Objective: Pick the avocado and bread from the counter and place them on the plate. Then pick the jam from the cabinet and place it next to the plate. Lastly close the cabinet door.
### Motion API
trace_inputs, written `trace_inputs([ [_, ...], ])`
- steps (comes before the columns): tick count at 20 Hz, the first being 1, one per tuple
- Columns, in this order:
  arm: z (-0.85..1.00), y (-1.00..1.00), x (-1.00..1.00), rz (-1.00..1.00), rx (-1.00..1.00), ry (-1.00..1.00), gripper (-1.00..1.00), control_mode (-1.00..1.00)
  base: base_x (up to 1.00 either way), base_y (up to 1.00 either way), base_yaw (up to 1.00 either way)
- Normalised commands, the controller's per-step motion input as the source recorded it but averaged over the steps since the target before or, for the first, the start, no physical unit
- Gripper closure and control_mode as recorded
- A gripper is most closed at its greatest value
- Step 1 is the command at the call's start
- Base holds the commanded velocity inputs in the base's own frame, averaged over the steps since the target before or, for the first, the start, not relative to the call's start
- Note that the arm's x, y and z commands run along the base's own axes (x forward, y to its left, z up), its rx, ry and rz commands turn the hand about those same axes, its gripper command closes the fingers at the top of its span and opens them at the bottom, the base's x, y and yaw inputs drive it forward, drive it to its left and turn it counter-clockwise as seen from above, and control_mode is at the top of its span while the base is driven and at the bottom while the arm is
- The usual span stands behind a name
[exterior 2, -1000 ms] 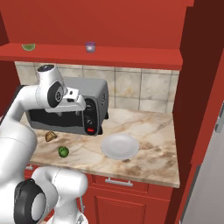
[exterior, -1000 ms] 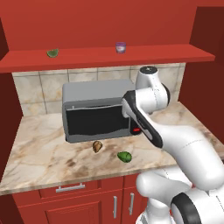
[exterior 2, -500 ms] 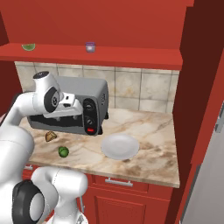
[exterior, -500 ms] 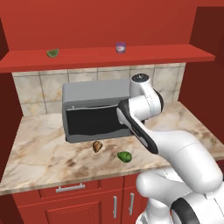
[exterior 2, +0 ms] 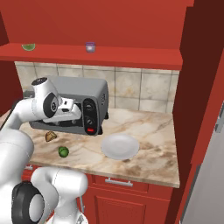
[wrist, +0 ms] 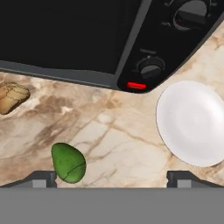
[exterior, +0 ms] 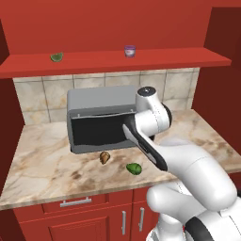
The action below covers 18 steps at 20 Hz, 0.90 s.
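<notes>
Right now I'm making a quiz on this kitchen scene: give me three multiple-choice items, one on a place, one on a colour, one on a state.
1. Where is the jam?
A. on the plate
B. on the red cabinet shelf
C. on the counter

2. What colour is the avocado?
A. dark green
B. purple
C. tan

3. What state is the plate in?
A. holds the bread
B. holds the avocado
C. bare

Key:
1 B, the jar stands on the shelf.
2 A, it lies glossy green on the counter.
3 C, the bread lies apart on the marble.
</notes>
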Motion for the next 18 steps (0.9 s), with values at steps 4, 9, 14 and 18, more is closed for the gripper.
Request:
trace_inputs([
  [4,-0.17,0.05,0.00,0.00,0.00,0.00,-1.00,-1.00,0.00,0.00,0.00],
  [9,-0.17,0.04,0.00,0.00,0.00,0.00,-1.00,-1.00,0.00,0.00,0.00],
  [14,-0.18,0.08,0.00,0.01,0.00,0.01,-1.00,-1.00,0.00,0.00,0.00],
  [18,-0.17,0.17,0.00,0.06,0.00,0.02,-1.00,-1.00,0.00,0.00,0.00],
])
